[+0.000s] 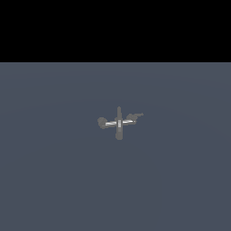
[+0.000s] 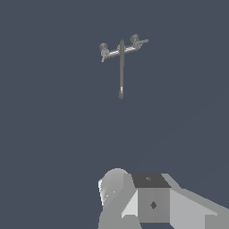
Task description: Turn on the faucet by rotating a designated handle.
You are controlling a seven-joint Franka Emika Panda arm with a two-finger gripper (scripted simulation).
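The faucet (image 1: 119, 123) is a tiny grey cross on the dark grey floor, a dark upright bar crossed by a pale silver bar. The handle (image 1: 135, 117) is the end piece with a thin pointed tip, at the exterior view's right. The other end is a rounded blob (image 1: 102, 122). In the wrist view the faucet (image 2: 121, 67) is far off, with the handle (image 2: 138, 42) at one end of the crossbar. Grey blocky parts of my gripper (image 2: 147, 199) show at the picture's edge, well away from the faucet. Whether the jaws are open or shut is not visible. The arm is out of the exterior view.
A flat dark grey floor (image 1: 54, 180) spreads all around the faucet. A black band (image 1: 115, 27) fills the upper part of the exterior view.
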